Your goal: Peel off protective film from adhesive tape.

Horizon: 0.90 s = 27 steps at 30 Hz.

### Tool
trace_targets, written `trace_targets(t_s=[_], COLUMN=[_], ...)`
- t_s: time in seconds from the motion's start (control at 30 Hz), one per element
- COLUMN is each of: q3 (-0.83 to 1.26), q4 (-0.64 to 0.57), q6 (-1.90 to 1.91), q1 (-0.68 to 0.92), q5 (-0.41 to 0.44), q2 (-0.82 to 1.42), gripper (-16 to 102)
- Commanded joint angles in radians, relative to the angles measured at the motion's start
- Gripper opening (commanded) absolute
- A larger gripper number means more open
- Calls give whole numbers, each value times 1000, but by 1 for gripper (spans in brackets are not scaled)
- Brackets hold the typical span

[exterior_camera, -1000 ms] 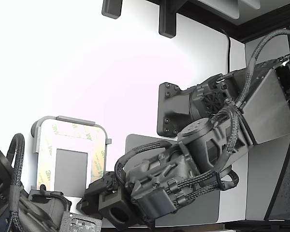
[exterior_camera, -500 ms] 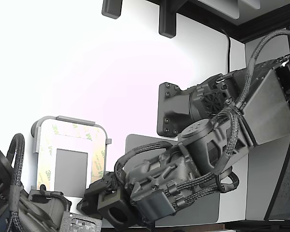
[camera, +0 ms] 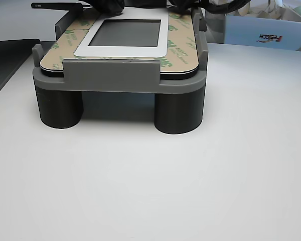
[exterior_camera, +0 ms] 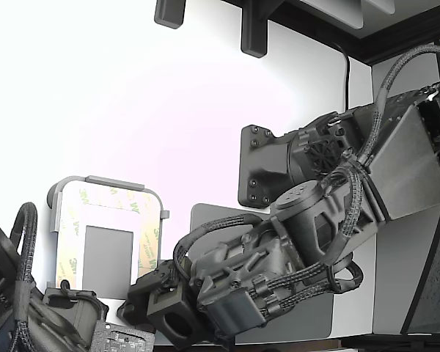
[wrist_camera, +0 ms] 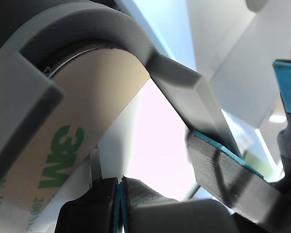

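Observation:
The protective film (exterior_camera: 148, 242) lies in cream strips with green 3M logos over the adhesive tape, bordering a dark grey rectangle (exterior_camera: 107, 251) on the light grey tray (exterior_camera: 103, 182). The other view shows the film (camera: 178, 47) flat on the raised tray (camera: 110, 80). In the exterior view my gripper (exterior_camera: 148, 292) sits at the tray's near right corner. In the wrist view the film (wrist_camera: 63, 160) fills the rounded tray corner (wrist_camera: 111, 34). My fingers (wrist_camera: 150, 206) press together just below the film's edge. Whether they pinch any film is hidden.
A second arm (exterior_camera: 51, 319) sits at the tray's near edge on the exterior view's left. A dark grey mat (exterior_camera: 308, 323) lies under my arm. Blue-edged dark parts (wrist_camera: 223, 167) stand close beside the tray corner in the wrist view.
My wrist has edged slightly toward the exterior view's left near the tray corner. The tray and film look unchanged.

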Motion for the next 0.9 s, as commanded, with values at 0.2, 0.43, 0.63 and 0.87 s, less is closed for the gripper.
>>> trace_targets(t_s=[0.2,0.43,0.63,0.87], q3=[-35,-37,-37,-43], q4=[-18,-23,-20,-14], q6=[17,3,-25,-40], q1=[-6,-6,-6,-6], q5=[0,-3,-12,-11], q2=[21,20,12,6], gripper=[-11,-11,-11,-11])
